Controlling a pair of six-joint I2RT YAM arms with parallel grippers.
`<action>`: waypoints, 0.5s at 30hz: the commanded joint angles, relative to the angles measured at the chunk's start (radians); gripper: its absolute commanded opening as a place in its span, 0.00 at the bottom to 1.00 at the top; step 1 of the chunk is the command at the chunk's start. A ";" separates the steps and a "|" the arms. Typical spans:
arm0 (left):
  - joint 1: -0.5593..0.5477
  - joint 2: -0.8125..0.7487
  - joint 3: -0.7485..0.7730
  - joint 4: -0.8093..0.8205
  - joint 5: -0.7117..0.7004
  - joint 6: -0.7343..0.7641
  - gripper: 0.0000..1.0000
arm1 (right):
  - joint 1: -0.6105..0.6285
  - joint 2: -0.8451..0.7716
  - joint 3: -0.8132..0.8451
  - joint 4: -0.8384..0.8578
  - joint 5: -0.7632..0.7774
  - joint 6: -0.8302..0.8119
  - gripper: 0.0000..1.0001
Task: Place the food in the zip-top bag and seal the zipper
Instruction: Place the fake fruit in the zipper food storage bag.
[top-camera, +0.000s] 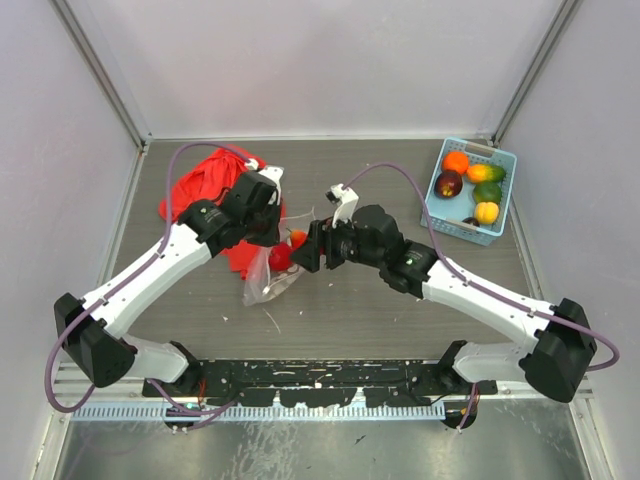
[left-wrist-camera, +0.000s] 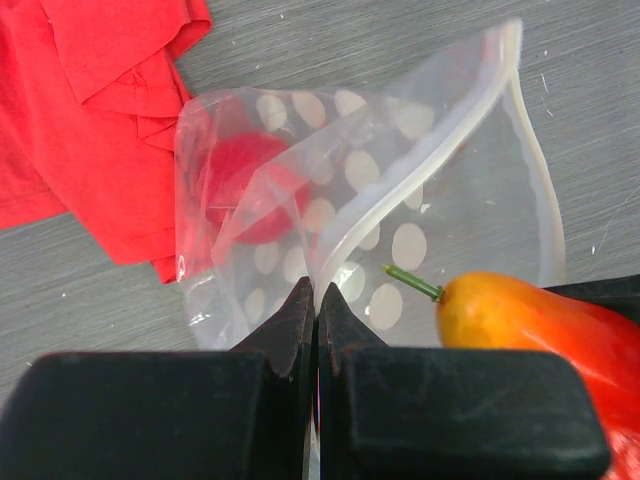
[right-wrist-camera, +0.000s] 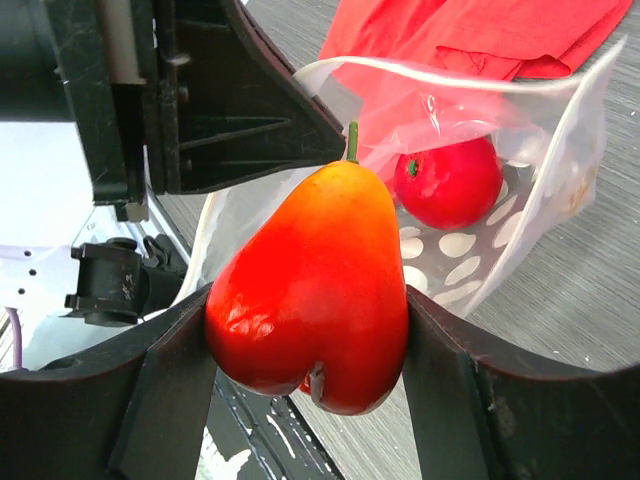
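Right wrist: my right gripper (right-wrist-camera: 310, 400) clamps an orange-red pear-shaped fruit (right-wrist-camera: 310, 270) at the zip-top bag (right-wrist-camera: 470, 250) mouth, my left gripper (left-wrist-camera: 317, 310) pinching its rim, a round red fruit (right-wrist-camera: 447, 182) inside.

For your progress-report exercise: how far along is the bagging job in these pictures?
Done: one red fruit lies inside the zip-top bag. In hand: the left gripper pinches the bag's rim, mouth open; the right gripper holds a red-orange fruit at it. Left: the fruits in the basket, and the zipper, unsealed.
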 joint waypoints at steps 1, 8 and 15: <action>0.005 -0.005 0.017 0.036 0.015 -0.009 0.00 | 0.004 -0.079 0.002 0.008 0.023 -0.074 0.51; 0.005 -0.007 0.014 0.043 0.037 -0.003 0.00 | 0.004 -0.094 0.032 -0.058 0.009 -0.132 0.52; 0.006 -0.014 0.008 0.059 0.080 0.006 0.00 | 0.004 -0.007 0.096 -0.071 -0.060 -0.147 0.52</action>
